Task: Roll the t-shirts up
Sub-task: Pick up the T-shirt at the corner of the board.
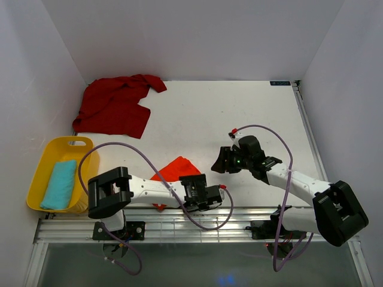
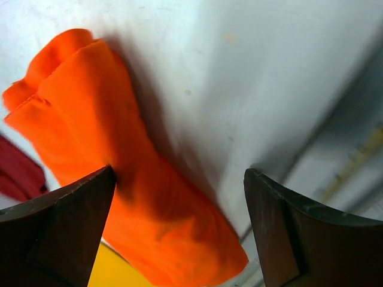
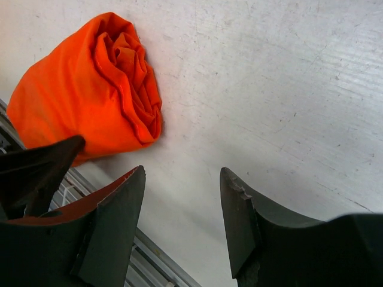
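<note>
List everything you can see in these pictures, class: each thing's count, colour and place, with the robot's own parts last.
orange-red t-shirt: one, bright orange-red, rolled, near edge centre
crimson t-shirt: one, dark red, crumpled, far left
tub: one, yellow, left edge
cloth: one, teal, inside the tub
table: one, white, beneath everything
left end effector: one, black, open, beside the orange-red t-shirt
right end effector: one, black, open, empty, over bare table

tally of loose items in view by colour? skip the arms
Orange-red t-shirt: 1
Crimson t-shirt: 1
Yellow tub: 1
Teal cloth in the tub: 1
Total: 4
</note>
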Available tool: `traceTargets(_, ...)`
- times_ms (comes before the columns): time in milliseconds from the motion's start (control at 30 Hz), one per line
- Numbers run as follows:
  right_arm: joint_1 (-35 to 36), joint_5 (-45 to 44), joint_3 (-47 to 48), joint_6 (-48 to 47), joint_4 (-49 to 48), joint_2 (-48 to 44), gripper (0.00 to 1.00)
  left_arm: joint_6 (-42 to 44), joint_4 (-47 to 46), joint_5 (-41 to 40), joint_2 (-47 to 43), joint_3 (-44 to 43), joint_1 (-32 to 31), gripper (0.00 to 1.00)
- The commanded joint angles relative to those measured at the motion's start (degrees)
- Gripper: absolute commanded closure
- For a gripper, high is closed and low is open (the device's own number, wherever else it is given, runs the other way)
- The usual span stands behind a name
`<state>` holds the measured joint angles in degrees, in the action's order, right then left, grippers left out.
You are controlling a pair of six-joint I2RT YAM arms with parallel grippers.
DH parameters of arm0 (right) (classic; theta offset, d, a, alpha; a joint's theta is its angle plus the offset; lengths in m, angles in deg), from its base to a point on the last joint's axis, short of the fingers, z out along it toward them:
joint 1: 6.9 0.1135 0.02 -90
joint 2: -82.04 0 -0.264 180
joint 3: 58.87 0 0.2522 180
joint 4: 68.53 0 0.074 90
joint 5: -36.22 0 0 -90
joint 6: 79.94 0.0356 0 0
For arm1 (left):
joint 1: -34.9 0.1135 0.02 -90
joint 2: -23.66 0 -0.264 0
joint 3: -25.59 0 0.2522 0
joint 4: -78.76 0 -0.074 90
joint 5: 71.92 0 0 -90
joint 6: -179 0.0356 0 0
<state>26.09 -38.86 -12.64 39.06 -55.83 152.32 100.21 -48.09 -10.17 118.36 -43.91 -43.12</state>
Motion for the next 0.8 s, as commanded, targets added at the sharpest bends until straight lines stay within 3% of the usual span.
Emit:
traceTargets(0,-0.4,-0.7,-1.0,0.1,-0.6,-1.6,0.41,-5.0,-2.0,-16.0,4.5,0.8,1.5,0.02)
traceTargets(267,-0.6,-0.2,-0.6,0.2,-0.8,0.7,0.42,-6.1,-4.0,-19.7,5.1,0.9,3.1,0.02)
traceTargets(400,-0.7,-0.2,0.3,0.0,-0.8,1.5,0.42,-14.2,2.4,-12.5,7.9,-0.2,6.7,0.02)
traceTargets(600,-0.9,0.0,1.6,-0.4,-0.9,2.8,0.43,-14.9,2.4,-8.8,9.5,1.9,11.7,0.02)
traceTargets(767,-0.9,0.4,2.5,-0.3,-1.1,4.3,0.43,-12.6,-0.8,-5.3,10.9,1.7,12.0,0.02)
